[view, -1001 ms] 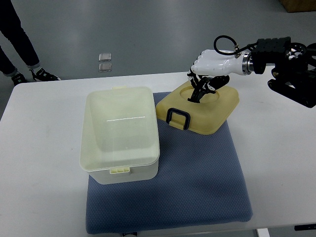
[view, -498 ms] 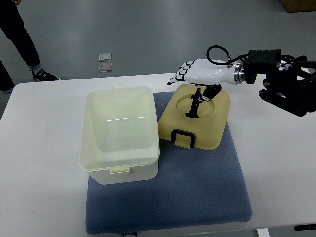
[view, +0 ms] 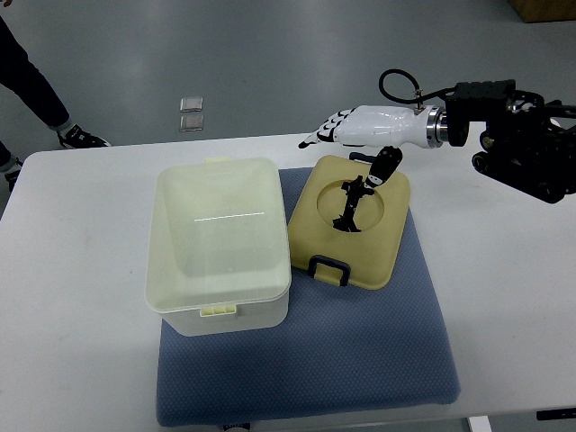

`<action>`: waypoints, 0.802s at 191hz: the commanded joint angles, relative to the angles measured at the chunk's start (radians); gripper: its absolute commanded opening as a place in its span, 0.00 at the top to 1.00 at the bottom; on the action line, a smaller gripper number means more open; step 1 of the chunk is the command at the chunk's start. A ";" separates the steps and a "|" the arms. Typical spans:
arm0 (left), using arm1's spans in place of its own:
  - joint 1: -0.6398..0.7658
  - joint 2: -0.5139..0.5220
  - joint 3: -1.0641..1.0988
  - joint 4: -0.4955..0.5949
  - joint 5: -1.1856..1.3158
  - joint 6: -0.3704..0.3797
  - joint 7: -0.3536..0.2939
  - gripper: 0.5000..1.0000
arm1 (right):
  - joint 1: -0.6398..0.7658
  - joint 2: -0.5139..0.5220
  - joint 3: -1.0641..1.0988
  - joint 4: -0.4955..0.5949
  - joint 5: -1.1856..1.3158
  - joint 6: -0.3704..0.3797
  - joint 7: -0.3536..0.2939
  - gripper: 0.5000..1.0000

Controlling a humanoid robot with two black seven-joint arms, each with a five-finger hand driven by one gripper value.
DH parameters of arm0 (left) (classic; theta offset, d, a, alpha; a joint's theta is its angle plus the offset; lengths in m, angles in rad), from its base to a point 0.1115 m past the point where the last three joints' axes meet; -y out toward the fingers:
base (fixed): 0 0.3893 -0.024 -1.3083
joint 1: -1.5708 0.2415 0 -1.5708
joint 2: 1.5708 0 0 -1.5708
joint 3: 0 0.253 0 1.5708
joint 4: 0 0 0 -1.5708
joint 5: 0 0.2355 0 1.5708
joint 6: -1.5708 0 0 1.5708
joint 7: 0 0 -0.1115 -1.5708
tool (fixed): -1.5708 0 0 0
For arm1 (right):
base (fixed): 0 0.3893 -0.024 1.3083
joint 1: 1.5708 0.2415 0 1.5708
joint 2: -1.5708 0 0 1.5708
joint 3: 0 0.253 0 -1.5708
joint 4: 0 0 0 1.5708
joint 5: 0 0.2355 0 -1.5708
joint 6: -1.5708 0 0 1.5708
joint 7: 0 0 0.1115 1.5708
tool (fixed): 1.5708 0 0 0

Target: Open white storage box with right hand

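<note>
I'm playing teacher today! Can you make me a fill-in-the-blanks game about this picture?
1. The white storage box sits on a ____ mat.
2. The yellow lid lies to the ____ of the box in the picture.
3. The lid's handle is coloured ____.
4. The right hand has its fingers ____ above the lid.

Missing words: blue; right; black; open

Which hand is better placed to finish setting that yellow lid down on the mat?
The right hand. Its arm comes in from the right edge, and its thumb reaches down into the round recess of the yellow lid, beside the open white storage box. No left arm shows in the picture.
</note>
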 commanded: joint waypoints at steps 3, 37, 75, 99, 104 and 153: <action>0.000 0.000 0.000 0.000 0.000 0.000 0.000 0.00 | 0.024 -0.011 0.001 0.000 0.020 0.089 0.000 0.14; 0.000 0.000 0.000 0.000 0.000 0.000 0.000 0.00 | 0.042 -0.020 0.003 -0.003 0.293 0.195 -0.029 0.14; 0.000 0.000 0.000 0.000 0.000 0.000 0.000 0.00 | 0.034 -0.027 0.000 -0.017 0.709 0.241 -0.086 0.14; 0.000 0.000 0.000 0.000 0.000 0.000 0.000 0.00 | 0.018 -0.020 -0.004 -0.018 0.968 0.255 -0.157 0.14; 0.000 0.000 0.000 0.000 0.000 0.000 0.000 0.00 | 0.005 -0.019 -0.002 -0.017 1.022 0.259 -0.170 0.14; 0.000 0.000 0.000 0.000 0.000 0.000 0.000 0.00 | -0.044 0.006 0.016 -0.020 1.353 0.247 -0.265 0.14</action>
